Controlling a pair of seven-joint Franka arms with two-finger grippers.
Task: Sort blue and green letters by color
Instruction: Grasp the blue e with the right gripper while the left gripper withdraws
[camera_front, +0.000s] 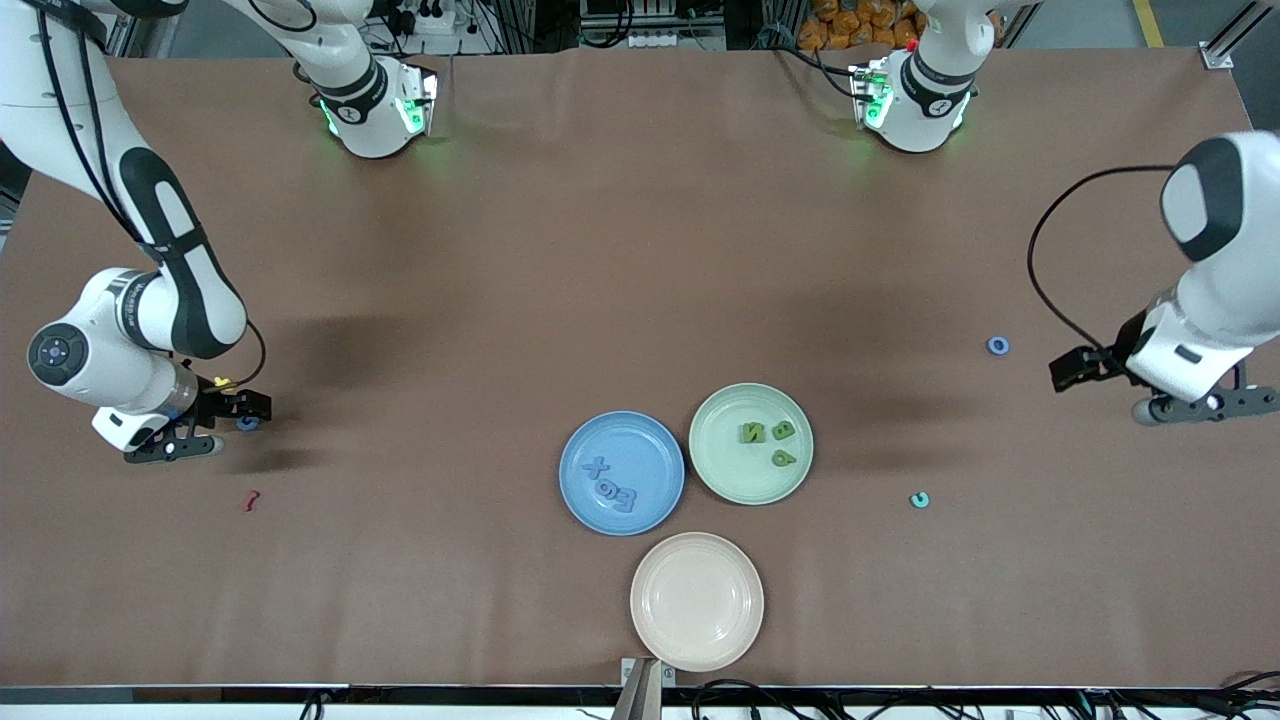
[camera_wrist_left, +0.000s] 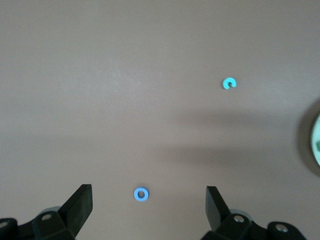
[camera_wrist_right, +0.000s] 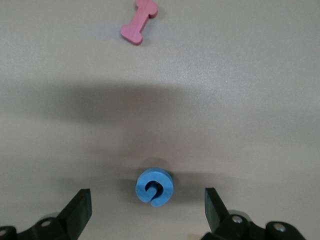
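Both wide, empty. Right end effector (camera_wrist_right: 145, 212) over blue curl (camera_wrist_right: 154, 187): centre, drop straight. Left end effector (camera_wrist_left: 149, 210) moves near blue ring (camera_wrist_left: 141, 194), well apart from blue plate (camera_front: 575, 470).

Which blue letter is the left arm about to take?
Start at the green plate and go toward the left arm's end of the table. Two small pieces lie there. It is the blue ring, farther from the front camera than the teal C, a closed loop centred between the open left end effector.
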